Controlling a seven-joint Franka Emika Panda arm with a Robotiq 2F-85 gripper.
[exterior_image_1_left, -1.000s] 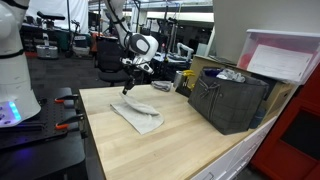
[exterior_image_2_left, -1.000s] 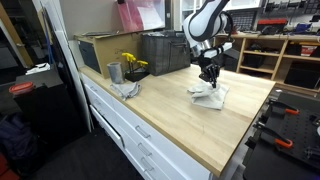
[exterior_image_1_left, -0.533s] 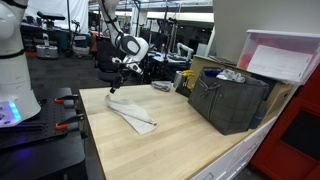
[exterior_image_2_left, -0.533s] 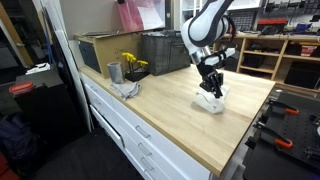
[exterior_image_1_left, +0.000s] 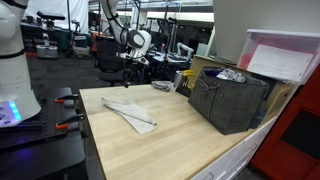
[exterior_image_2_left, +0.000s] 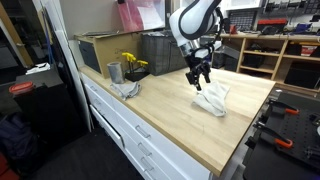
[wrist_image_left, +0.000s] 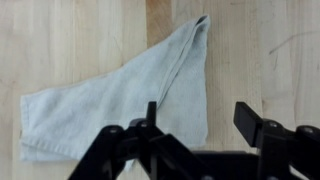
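A pale grey towel (exterior_image_1_left: 131, 112) lies loosely folded on the wooden tabletop (exterior_image_1_left: 180, 140), near one end of it (exterior_image_2_left: 212, 98). My gripper (exterior_image_1_left: 130, 70) hangs a little above the towel (wrist_image_left: 110, 100), open and holding nothing. In the other exterior view the gripper (exterior_image_2_left: 198, 76) stands just over the cloth's far edge. In the wrist view the gripper (wrist_image_left: 200, 113) looks down at a slant. One black finger (wrist_image_left: 152, 112) is over the cloth and the other (wrist_image_left: 252, 118) is over bare wood beside it.
A dark crate (exterior_image_1_left: 232, 98) stands at the back of the table (exterior_image_2_left: 160, 50), with a pink-lidded box (exterior_image_1_left: 285, 55) behind it. A metal cup (exterior_image_2_left: 114, 72), a yellow thing (exterior_image_2_left: 132, 63) and another crumpled cloth (exterior_image_2_left: 127, 90) sit at the far end. Clamps lie beside the table (exterior_image_1_left: 62, 110).
The gripper was shut on the towel, dragging it across the table. It has now opened, let the towel go and risen; the towel lies loosely folded.
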